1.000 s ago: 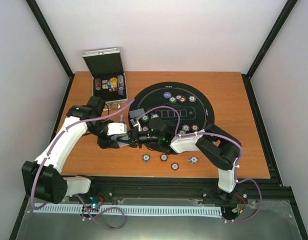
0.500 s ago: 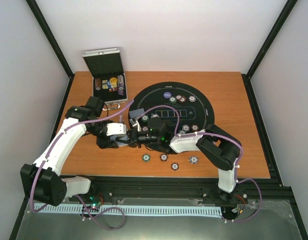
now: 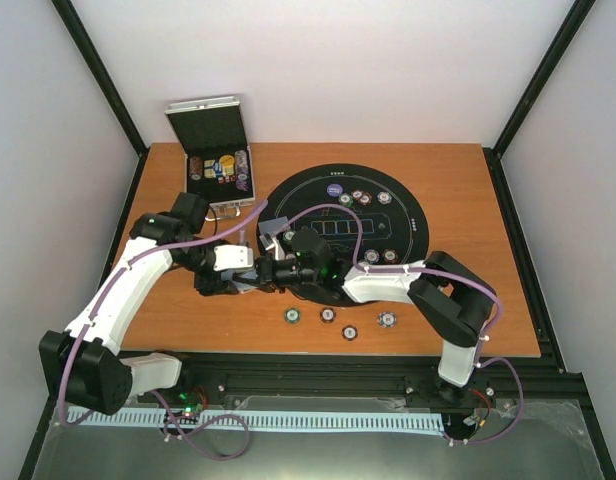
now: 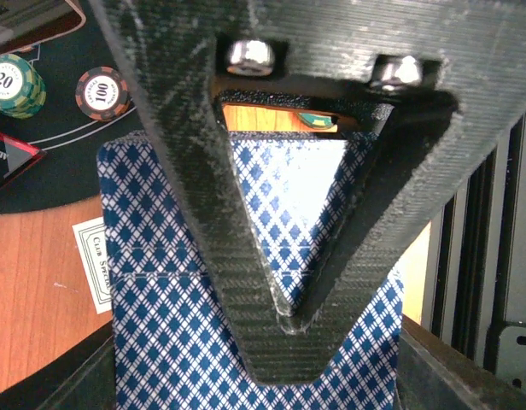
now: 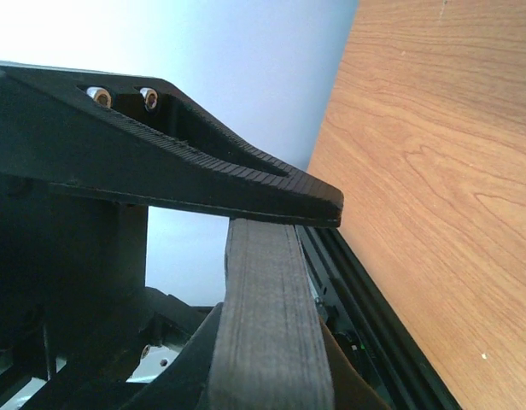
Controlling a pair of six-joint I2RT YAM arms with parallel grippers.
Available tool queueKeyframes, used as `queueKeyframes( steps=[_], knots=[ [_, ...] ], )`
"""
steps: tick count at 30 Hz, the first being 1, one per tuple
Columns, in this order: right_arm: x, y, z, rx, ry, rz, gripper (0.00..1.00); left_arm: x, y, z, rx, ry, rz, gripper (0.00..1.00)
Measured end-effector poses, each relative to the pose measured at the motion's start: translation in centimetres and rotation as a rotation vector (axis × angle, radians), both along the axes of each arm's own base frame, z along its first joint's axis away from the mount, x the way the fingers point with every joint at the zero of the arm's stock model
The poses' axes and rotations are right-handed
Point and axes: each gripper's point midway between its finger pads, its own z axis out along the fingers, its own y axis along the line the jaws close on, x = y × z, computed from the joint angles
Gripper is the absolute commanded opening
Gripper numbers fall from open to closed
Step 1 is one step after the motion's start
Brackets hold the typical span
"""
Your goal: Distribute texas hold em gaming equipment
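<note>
Top external view shows both arms converged at the left rim of the mat; left gripper [image 3: 234, 278] and right gripper [image 3: 275, 270] sit tip to tip, just beside each other. The step in hand appears to be dealing: the deck of playing cards [image 4: 186, 342] lies clamped in the left jaws, blue diamond backs facing the left wrist camera. The right wrist view shows the same deck edge-on against its upper finger [image 5: 203, 184]; whether the right jaws are pinching a card cannot be told. The next move probably calls for the right gripper to strip one card cleanly while the left grip holds firm, then carry it to a seat on the mat; taking two cards at once is the likely fault.

White walls [image 3: 338, 60] and black frame posts enclose the cell; the wooden table [image 3: 468, 200] carries the round black mat [image 3: 408, 215]; the silver case [image 3: 208, 125] stands open at the far left corner. Poker chips [image 3: 328, 315] lie in a row on bare wood near the front edge; others rest on the mat, with the red triangle marker [image 4: 11, 158] beside them.
</note>
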Motion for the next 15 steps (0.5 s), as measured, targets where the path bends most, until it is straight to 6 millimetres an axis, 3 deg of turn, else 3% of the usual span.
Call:
queueKeyframes(
  steps=[6,15],
  knots=[
    [0.1,-0.2,-0.2,-0.052,-0.017,-0.011,0.20,0.2,-0.1,-0.4,-0.001,-0.021,-0.003,0.01],
    [0.4,-0.9,-1.9,-0.151,-0.025,-0.038,0.44,0.0,0.7,-1.4,0.048,-0.014,0.013,0.01]
  ],
)
